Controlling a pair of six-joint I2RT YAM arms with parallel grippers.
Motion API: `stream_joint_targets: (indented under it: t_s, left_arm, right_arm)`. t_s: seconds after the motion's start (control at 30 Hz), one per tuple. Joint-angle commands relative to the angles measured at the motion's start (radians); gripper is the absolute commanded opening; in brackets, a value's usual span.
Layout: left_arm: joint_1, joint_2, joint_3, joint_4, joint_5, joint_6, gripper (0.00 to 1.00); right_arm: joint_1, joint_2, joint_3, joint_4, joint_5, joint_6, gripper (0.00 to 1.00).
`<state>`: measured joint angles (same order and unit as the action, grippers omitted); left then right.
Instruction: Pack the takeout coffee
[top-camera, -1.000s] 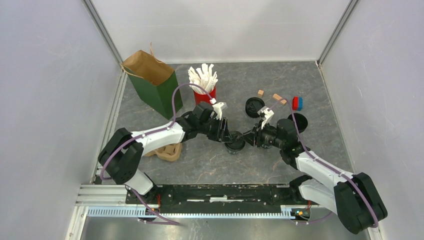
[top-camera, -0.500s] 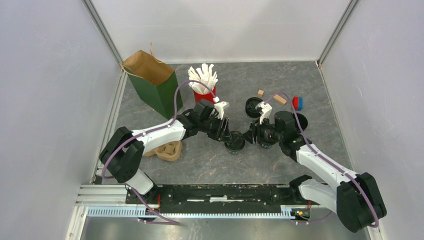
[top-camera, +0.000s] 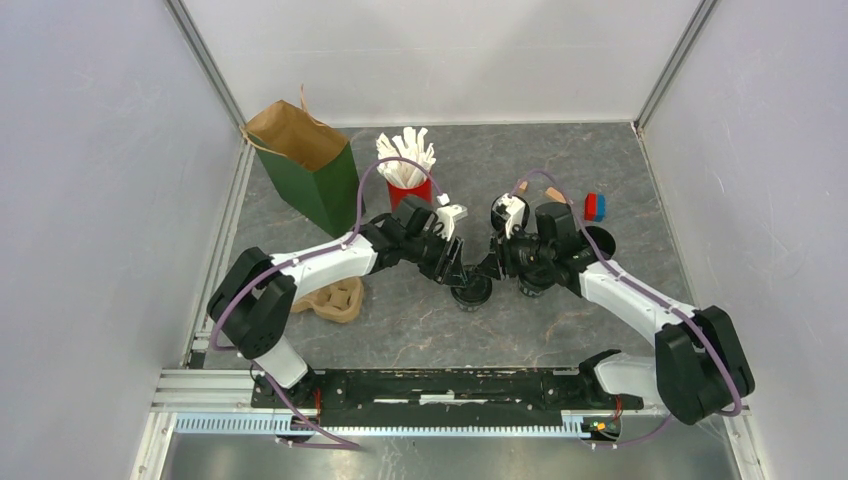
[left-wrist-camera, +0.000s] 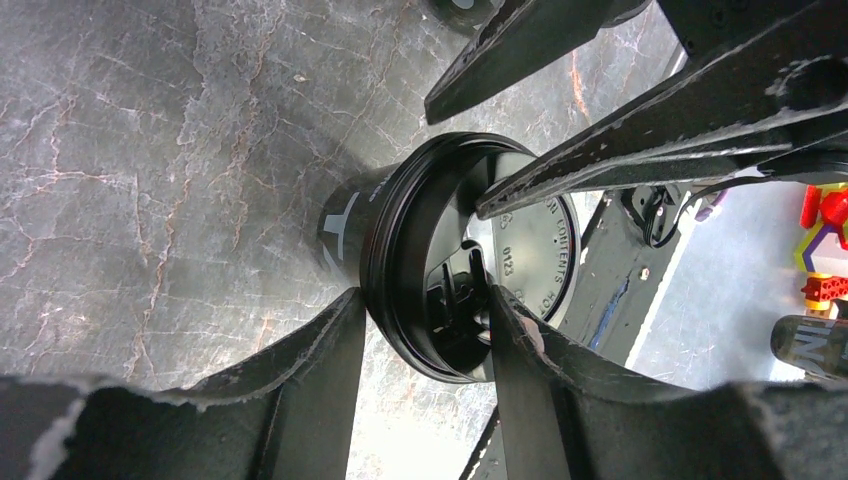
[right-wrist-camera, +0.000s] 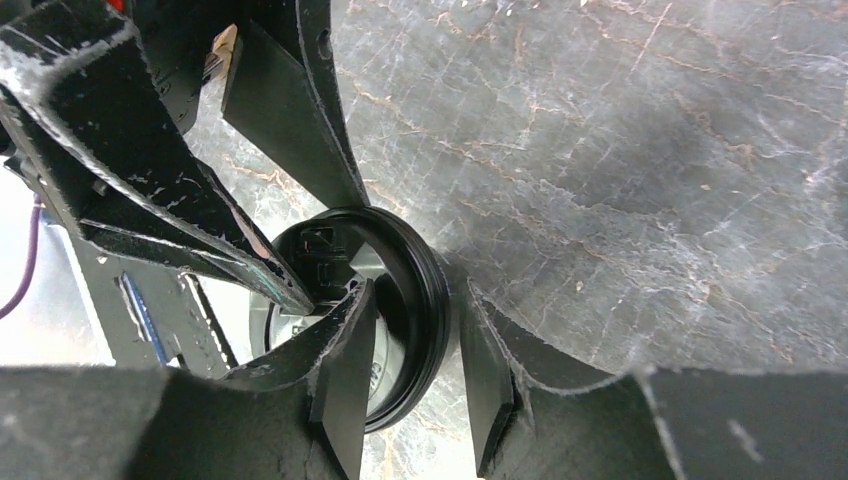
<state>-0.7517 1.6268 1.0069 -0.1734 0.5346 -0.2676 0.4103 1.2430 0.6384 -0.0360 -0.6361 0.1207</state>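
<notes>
The takeout coffee (top-camera: 470, 291), a short black cup with white lettering (left-wrist-camera: 343, 222) and its black lid (left-wrist-camera: 535, 250) on, stands at mid table. My left gripper (top-camera: 457, 268) reaches it from the left. It is part open at the lid's rim: one finger (left-wrist-camera: 330, 345) is at the outside, the other (left-wrist-camera: 510, 340) at the lid's top. My right gripper (top-camera: 488, 268) comes from the right and straddles the opposite rim (right-wrist-camera: 437, 290). It is open, with one finger (right-wrist-camera: 350, 335) over the lid and the outer finger (right-wrist-camera: 485, 350) just clear of the rim.
A green paper bag (top-camera: 312, 172) stands at the back left, with a red cup of white sticks (top-camera: 408, 178) beside it. A brown cup carrier (top-camera: 336, 300) lies by the left arm. A loose black lid (top-camera: 506, 213), a black cup (top-camera: 602, 243), wooden blocks (top-camera: 521, 186) and a red-blue block (top-camera: 594, 206) lie at the back right.
The right arm has swung back and leftward, keeping its gripper over the cup's right rim. Its jaws widened, then narrowed a little. The left gripper stayed part open at the lid.
</notes>
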Motion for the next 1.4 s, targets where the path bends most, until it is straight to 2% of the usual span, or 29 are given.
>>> stream_joint_targets:
  t_s: [0.0, 0.2, 0.33, 0.47, 0.6, 0.7, 0.8, 0.9, 1.03, 1.17, 1.3, 1.37]
  left_arm:
    - [-0.001, 0.032, -0.008, -0.051, -0.021, 0.08, 0.54]
    - [-0.001, 0.028, -0.059, -0.034, -0.074, 0.053, 0.53]
    - [-0.001, 0.026, -0.155, 0.051, -0.096, 0.001, 0.52]
    - [-0.001, 0.015, -0.211, 0.119, -0.086, -0.047, 0.52]
    - [-0.001, -0.044, -0.186, 0.112, -0.084, -0.078, 0.57]
    - [-0.001, -0.089, -0.117, 0.073, -0.103, -0.094, 0.7]
    - [0.005, -0.116, -0.05, 0.04, -0.108, -0.108, 0.76]
    - [0.016, -0.143, -0.015, 0.036, -0.105, -0.137, 0.81]
    - [0.039, -0.178, -0.02, 0.046, -0.085, -0.169, 0.82]
    - [0.049, -0.214, -0.059, 0.038, -0.083, -0.176, 0.81]
    - [0.054, -0.254, -0.105, -0.006, -0.139, -0.21, 0.7]
    - [0.054, -0.278, -0.142, 0.007, -0.158, -0.246, 0.65]
  right_arm:
    - [-0.003, 0.035, 0.023, 0.018, -0.017, -0.011, 0.4]
    - [-0.023, 0.035, -0.098, 0.081, 0.044, 0.037, 0.34]
    - [-0.037, 0.018, -0.234, 0.156, 0.08, 0.069, 0.32]
    - [-0.04, 0.016, -0.274, 0.187, 0.063, 0.069, 0.32]
    - [-0.038, -0.012, -0.194, 0.133, 0.044, 0.044, 0.39]
    - [-0.038, -0.034, -0.096, 0.066, 0.048, 0.029, 0.47]
    - [-0.037, -0.059, -0.026, 0.001, 0.076, 0.025, 0.54]
    - [-0.038, -0.078, 0.013, -0.045, 0.096, 0.029, 0.57]
    - [-0.037, -0.11, 0.03, -0.084, 0.108, 0.029, 0.58]
    - [-0.036, -0.136, 0.047, -0.114, 0.105, 0.032, 0.48]
    - [0.004, -0.169, 0.037, -0.083, 0.076, 0.065, 0.34]
    - [0.039, -0.171, 0.028, -0.07, 0.076, 0.078, 0.31]
